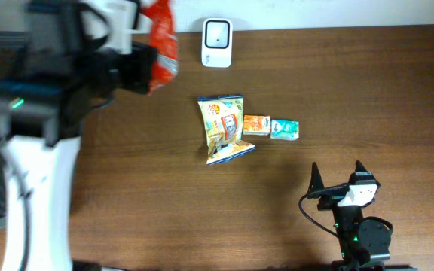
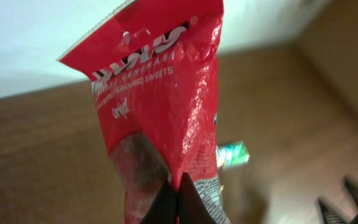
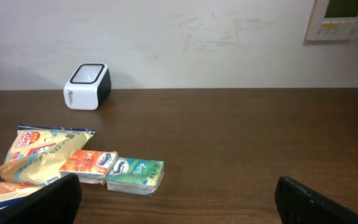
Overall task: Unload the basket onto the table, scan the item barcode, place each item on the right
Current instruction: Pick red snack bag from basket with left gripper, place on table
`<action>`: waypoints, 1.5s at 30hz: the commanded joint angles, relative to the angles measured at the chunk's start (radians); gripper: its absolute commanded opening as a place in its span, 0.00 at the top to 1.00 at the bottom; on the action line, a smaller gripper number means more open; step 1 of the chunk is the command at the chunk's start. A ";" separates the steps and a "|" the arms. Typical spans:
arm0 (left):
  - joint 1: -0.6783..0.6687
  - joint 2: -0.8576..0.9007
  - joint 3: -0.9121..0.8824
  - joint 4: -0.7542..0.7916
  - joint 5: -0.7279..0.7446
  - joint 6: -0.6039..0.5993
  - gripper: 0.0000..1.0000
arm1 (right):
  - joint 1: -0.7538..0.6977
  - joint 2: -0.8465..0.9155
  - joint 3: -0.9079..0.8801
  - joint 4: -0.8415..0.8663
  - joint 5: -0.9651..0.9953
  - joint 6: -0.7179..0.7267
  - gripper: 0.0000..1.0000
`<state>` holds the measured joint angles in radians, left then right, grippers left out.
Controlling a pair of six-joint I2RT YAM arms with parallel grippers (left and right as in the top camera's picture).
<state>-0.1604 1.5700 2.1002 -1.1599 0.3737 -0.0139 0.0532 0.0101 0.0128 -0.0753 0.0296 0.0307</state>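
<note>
The red sweets bag (image 1: 162, 45) hangs in the air at the far left of the table (image 1: 353, 75), pinched at one end by the left gripper (image 1: 138, 68). In the left wrist view the bag (image 2: 160, 93) fills most of the frame, its white lettering tilted, and the two dark fingertips of the left gripper (image 2: 178, 205) meet tight on the crinkled plastic. A patch of small print shows just beside them, too blurred to read.

The white scanner (image 1: 217, 33) stands on the table just to the right of the bag, near the far edge, apart from it. From the right wrist view the scanner (image 3: 87, 86) sits against the wall with its dark window on top.

Near the middle of the table lie a yellow snack bag (image 1: 223, 128), an orange packet (image 1: 256, 125) and a green packet (image 1: 284, 129) in a row, the two small packets side by side.

The right gripper (image 1: 337, 177) is at the near right with its jaws spread wide and holds nothing.
</note>
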 commanded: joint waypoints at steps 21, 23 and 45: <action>-0.175 0.709 0.602 -0.497 -0.405 -0.063 0.11 | -0.001 -0.006 -0.007 -0.005 0.005 0.011 0.02; -0.146 0.690 0.838 -0.528 -0.396 -0.091 0.01 | -0.001 -0.006 -0.007 -0.005 0.005 0.011 0.02; 0.047 0.507 0.897 -0.528 -0.457 -0.076 0.01 | -0.001 -0.006 -0.007 0.052 -0.666 0.091 0.02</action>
<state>-0.1154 2.0922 2.9910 -1.6871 -0.0792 -0.0879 0.0513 0.0101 0.0128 -0.0368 -0.1890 0.0563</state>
